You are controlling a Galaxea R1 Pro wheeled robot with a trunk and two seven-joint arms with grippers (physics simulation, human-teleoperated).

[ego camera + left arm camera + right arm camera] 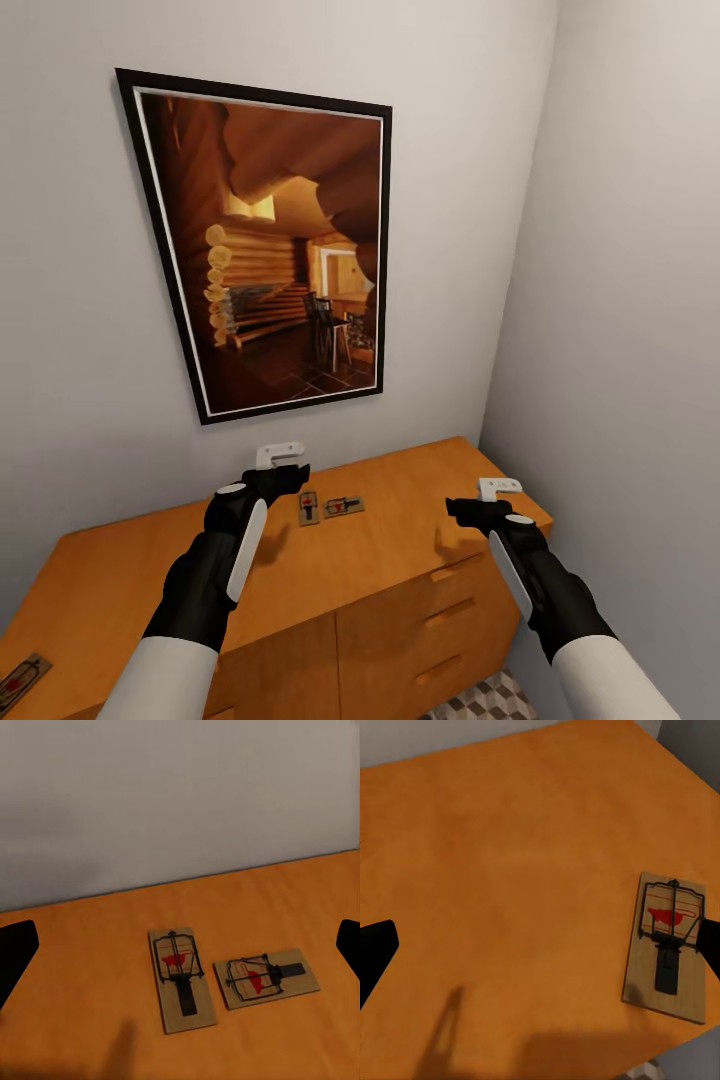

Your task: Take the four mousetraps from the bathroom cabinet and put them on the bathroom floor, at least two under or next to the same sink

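The grey walls (620,250) take up most of the head view, meeting in a corner at the upper right of the frame. On the wall ahead hangs a big black-framed picture (270,250) of a log-cabin room, filling the upper middle of the frame.

Below it, the orange-brown cabinet (400,570) spreads across the lower half, its flat top bare wood and its drawers with bar handles facing down toward the lower right. A small patch of the cube-patterned floor (490,700) peeks out at the bottom edge, right of centre.

The left arm rises from the lower left, its gripper (279,455) hanging over the cabinet top near the wall; the right gripper (498,488) hovers over the cabinet's right end. In each wrist view the dark fingers sit at opposite edges of the frame, so both pincers are spread wide and hold nothing.

Two mousetraps lie just beside each other in the middle of the cabinet top, close to the left gripper: the left mousetrap (181,979) and the right mousetrap (265,978). A third mousetrap (668,945) lies near the cabinet's right edge in the right wrist view. A fourth mousetrap (22,678) rests at the far lower left of the head view.
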